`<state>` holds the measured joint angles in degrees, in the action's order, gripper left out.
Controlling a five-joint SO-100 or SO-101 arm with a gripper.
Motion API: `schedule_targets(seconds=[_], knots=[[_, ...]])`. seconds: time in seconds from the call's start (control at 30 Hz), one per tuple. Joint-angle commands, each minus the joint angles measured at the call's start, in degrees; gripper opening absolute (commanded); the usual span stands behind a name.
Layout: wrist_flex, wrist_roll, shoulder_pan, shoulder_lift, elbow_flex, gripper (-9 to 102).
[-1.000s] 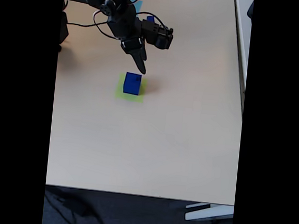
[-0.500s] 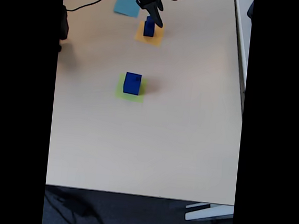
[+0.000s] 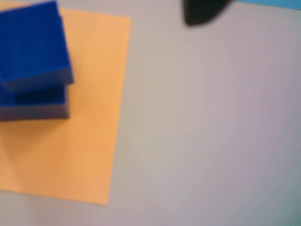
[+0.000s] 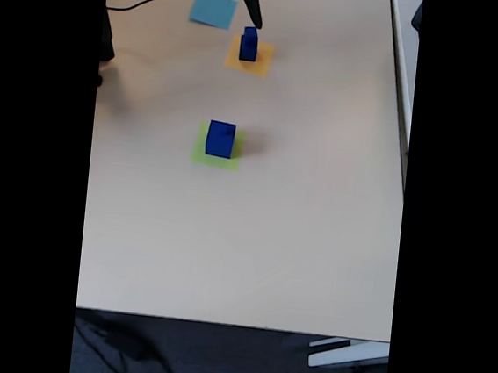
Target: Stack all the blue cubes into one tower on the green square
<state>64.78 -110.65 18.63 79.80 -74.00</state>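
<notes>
Blue cubes [image 4: 249, 44] sit stacked, smaller on top, on orange paper [image 4: 261, 62].

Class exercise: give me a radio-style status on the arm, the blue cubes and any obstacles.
Tool above the orange square, grip state unclear. Two cubes stacked there; large cube on green square. Nothing in between.

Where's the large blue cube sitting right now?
In the fixed view the large blue cube sits on the green square near the table's middle, well below the orange square with the other blue cubes.

Black arm parts, tapered dark fingers [image 4: 254, 12], thin black cable [image 4: 152, 3] trailing.
</notes>
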Motion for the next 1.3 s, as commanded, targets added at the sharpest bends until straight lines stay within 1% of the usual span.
schedule_targets(seconds=[0.0,0.13,0.23,0.63,0.87,1.27], knots=[[-1.23,0.35,0.18,0.53,1.23,36],[-4.57,3.78,-1.49,1.14,-3.43,35],[-4.66,5.45,-2.2,-0.09,-3.52,35],[-6.24,5.27,-0.88,-2.46,-4.48,34],[-10.63,3.87,0.53,-3.34,-8.26,34],[-12.04,4.83,0.18,-1.76,-11.6,33]])
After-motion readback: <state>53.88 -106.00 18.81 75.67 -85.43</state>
